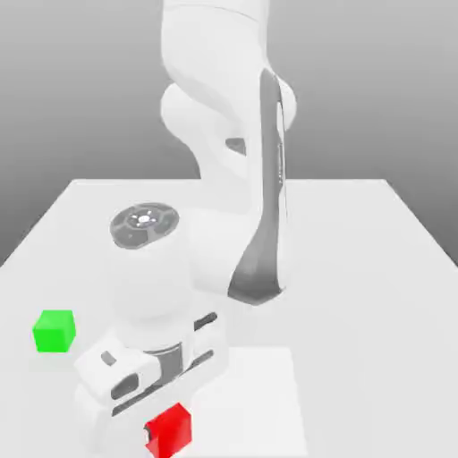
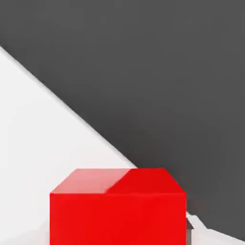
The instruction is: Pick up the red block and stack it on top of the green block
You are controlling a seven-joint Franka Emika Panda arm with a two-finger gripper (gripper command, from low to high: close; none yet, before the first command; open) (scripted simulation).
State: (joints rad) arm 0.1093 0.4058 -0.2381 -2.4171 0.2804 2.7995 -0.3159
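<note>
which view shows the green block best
The exterior view: the green block sits there in plain sight on the white table, nothing covering it. In the hand view I can't make out any green block.

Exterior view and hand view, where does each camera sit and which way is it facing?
Exterior view: off the arm, seemingly facing it from across the table, looking somewhat down; the arm, its hand and part of the tool show, with the green block.
Hand view: on the hand, looking out past the tool toward the red block, the pale tabletop's edge and dark ground beyond; a bit of pale fingertip shows beside the block.
Shared: the red block, the tabletop and part of the tool.
</note>
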